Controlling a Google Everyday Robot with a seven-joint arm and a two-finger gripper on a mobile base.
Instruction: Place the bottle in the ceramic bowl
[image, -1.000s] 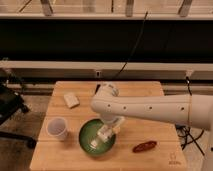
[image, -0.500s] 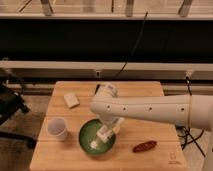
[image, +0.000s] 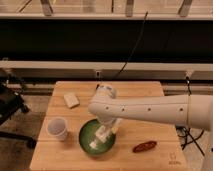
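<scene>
Camera view: hand clenched on the bottle, over the ceramic bowl

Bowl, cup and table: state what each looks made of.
The bowl looks like glazed ceramic: glossy green with pale streaks. The cup is probably plastic: plain opaque white. The table seems to be wood or wood laminate: pale tan and matte. The gripper, shut, hangs low over the bowl.

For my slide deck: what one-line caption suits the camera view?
Gripper holds the bottle over the ceramic bowl on the wooden table.
</scene>
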